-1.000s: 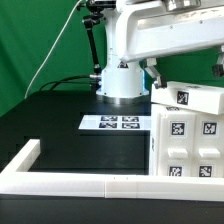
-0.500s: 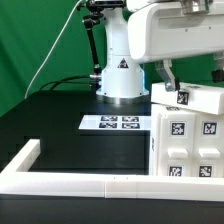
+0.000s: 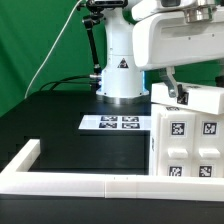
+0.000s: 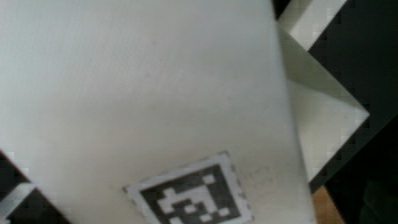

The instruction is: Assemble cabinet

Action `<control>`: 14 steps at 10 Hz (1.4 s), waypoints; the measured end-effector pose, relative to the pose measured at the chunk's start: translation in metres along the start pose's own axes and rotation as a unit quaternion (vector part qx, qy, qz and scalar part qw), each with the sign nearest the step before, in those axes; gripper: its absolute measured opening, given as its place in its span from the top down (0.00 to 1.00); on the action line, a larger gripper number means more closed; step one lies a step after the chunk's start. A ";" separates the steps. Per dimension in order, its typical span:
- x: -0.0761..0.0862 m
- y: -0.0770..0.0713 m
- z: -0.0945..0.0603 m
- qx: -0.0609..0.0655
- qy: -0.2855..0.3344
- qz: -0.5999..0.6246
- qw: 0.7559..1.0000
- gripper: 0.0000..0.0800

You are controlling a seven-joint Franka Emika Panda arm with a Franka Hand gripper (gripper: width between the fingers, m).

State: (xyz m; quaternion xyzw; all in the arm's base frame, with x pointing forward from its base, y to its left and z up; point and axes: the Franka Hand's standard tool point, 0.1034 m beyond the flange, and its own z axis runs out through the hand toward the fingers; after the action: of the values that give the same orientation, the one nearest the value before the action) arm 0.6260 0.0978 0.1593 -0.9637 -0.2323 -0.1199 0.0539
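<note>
The cabinet (image 3: pixel 186 138) is a white box of tagged panels at the exterior view's right, against the white rail frame. A smaller tagged white part (image 3: pixel 190 97) sits on its top. My gripper (image 3: pixel 178 88) hangs right at this top part; one dark finger (image 3: pixel 172 84) shows at the part's edge nearer the exterior view's left. The other dark finger shows at the exterior view's right edge. In the wrist view a white panel (image 4: pixel 143 90) with one tag (image 4: pixel 192 196) fills the picture very close, and no fingers show.
The marker board (image 3: pixel 117 123) lies flat on the black table before the robot base (image 3: pixel 120 80). The white rail frame (image 3: pixel 70 180) borders the table at the front and at the exterior view's left. Green backdrop behind.
The arm's white hand has moved toward the exterior view's right and a little down, bringing the finger against the cabinet's top part. The cabinet has not moved.
</note>
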 end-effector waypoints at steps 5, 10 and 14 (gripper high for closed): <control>-0.001 0.002 0.000 0.000 0.000 0.024 1.000 0.30; -0.001 0.004 0.000 -0.011 0.021 0.200 0.980 0.30; -0.001 0.009 -0.001 -0.014 0.047 0.383 0.923 0.30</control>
State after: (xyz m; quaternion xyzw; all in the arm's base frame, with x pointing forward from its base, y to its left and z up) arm 0.6289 0.0898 0.1599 -0.9732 0.1588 -0.1382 0.0928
